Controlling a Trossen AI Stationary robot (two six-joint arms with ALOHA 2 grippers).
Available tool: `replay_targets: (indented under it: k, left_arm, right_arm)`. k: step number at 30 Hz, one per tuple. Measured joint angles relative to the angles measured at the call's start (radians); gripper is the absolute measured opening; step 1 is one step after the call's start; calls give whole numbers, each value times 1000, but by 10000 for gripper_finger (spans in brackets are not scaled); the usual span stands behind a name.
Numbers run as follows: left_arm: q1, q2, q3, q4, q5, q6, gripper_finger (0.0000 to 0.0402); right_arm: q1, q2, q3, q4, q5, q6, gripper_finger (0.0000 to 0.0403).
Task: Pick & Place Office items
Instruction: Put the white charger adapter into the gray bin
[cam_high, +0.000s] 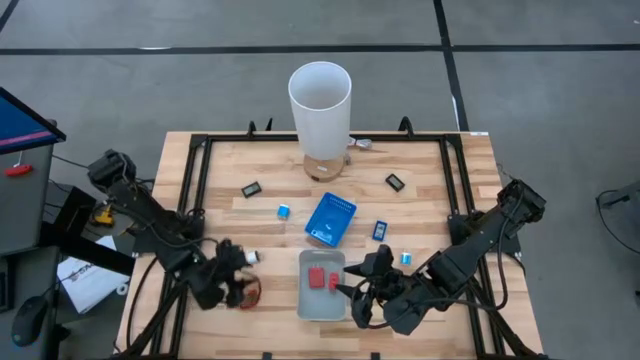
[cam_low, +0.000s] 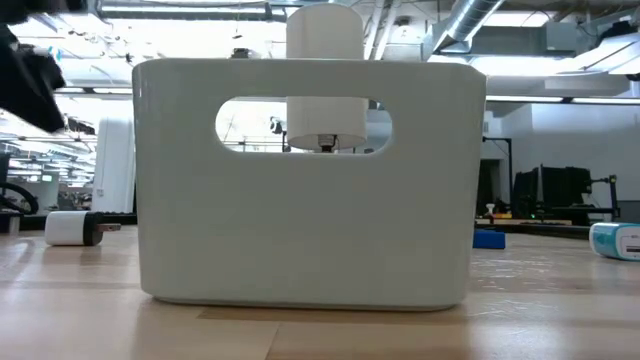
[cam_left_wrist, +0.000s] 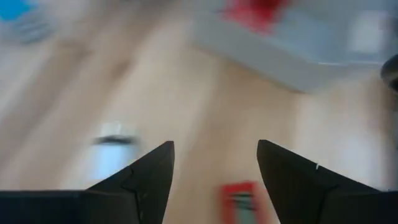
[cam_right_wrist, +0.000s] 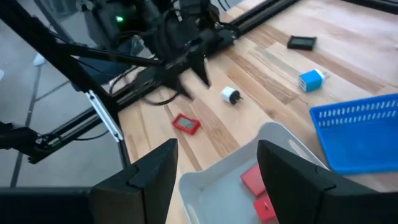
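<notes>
Office items lie scattered over the wooden table, most of them tiny rectangular blocks. At the left, the left gripper hangs low over the boards with its 2 fingers spread apart and nothing between them. Just beside it sit a small white plug piece with a dark end, its long axis running across the table, and a flat red piece near the front edge; the right wrist view shows the red piece lying flat with a pale face up. Farther back, a black block with a light face lies slightly tilted, and a small blue block sits near it.

Toward the middle, a tall white cylinder stands upright at the back. In front of it lies a blue tray, turned at an angle, and nearer the front a pale grey tray holding 2 red blocks side by side.

At the right, another black block, a dark blue block and a light blue block rest on the boards. The right gripper hovers at the grey tray's right rim, fingers apart, empty.
</notes>
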Motion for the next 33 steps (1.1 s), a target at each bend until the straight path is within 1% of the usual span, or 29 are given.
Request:
replay_targets:
  k: [2,5,7,10,12,16,22,25,27,29,33]
  left_arm:
    - [27,0,0,-73,-6,-8,227]
    - [61,0,0,-119,-4,74,227]
    - [87,0,-3,-114,12,145,227]
    - [132,0,-35,-84,57,243,227]
    - [163,0,-70,-65,93,275,227]
    - [215,-1,-132,-32,144,277,227]
    - [261,-2,-221,145,215,357,227]
    - [287,-3,-256,160,224,353,225]
    - [306,-3,-273,171,237,352,216]
    - [324,-3,-284,191,247,352,197]
    - [352,-2,-293,262,265,385,139]
  right_arm:
    - [5,0,0,0,0,3,214]
    - [6,0,0,1,0,4,214]
    - [6,0,0,1,0,5,214]
    - [5,0,0,-1,5,4,214]
    - [5,0,0,-9,15,4,214]
    - [6,0,0,-23,23,14,214]
    - [11,0,0,-27,23,19,214]
    - [11,0,0,-32,23,19,214]
    - [11,0,0,-33,23,19,214]
    - [10,0,0,-35,23,19,214]
    - [4,0,0,-38,24,19,214]
